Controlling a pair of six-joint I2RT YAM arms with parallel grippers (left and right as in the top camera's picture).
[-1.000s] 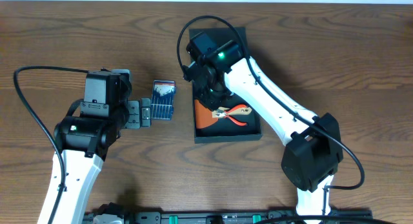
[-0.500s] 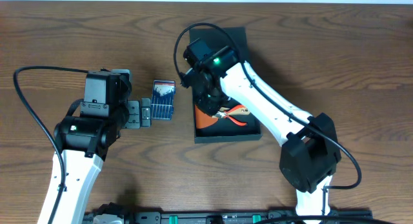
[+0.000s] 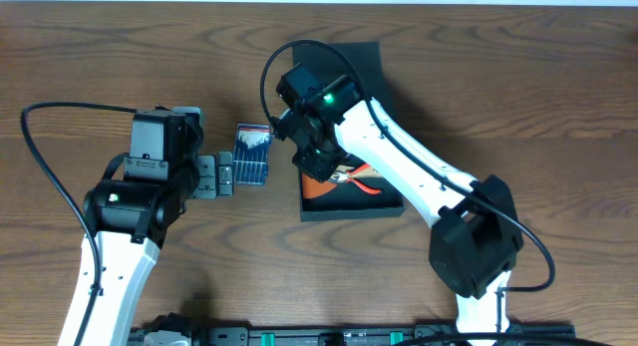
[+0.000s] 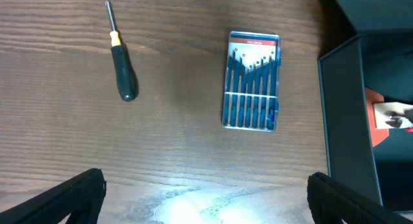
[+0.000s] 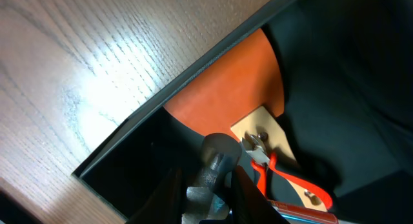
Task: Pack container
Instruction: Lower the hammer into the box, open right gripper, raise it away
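Dark teal and matte, the container [image 3: 351,210] lies at the centre of the overhead view on the wooden counter [image 3: 518,87]. Its flap lid [image 3: 365,59] is folded back toward the top of the frame. Inside lie an orange card [image 5: 226,88] and red-handled pliers [image 5: 293,182]. The right gripper [image 3: 317,159] hangs over the left part of the box. In its wrist view the jaws pinch a grey metal tool [image 5: 216,156]. Only the rounded end shows, so I cannot tell what kind of tool it is.

I see these risks. The tool hangs near one wall [image 5: 187,79] of the container, so if it is released here, or tilted, it may strike the rim and drop onto the counter. It may also land across the pliers and not lie flat, and then the lid may not close. The hold on smooth metal looks narrow, so the tool may turn in the jaws.

The left gripper [image 4: 206,204], at the left of the overhead view, has its jaws spread wide and empty. It is just beside the blue case of bits [image 4: 251,82]. A black-handled screwdriver [image 4: 120,66] lies at the upper left of the left wrist view. Both are outside the box. The case lies near the container's left wall, so reaching for it now may bring the two arms into contact.
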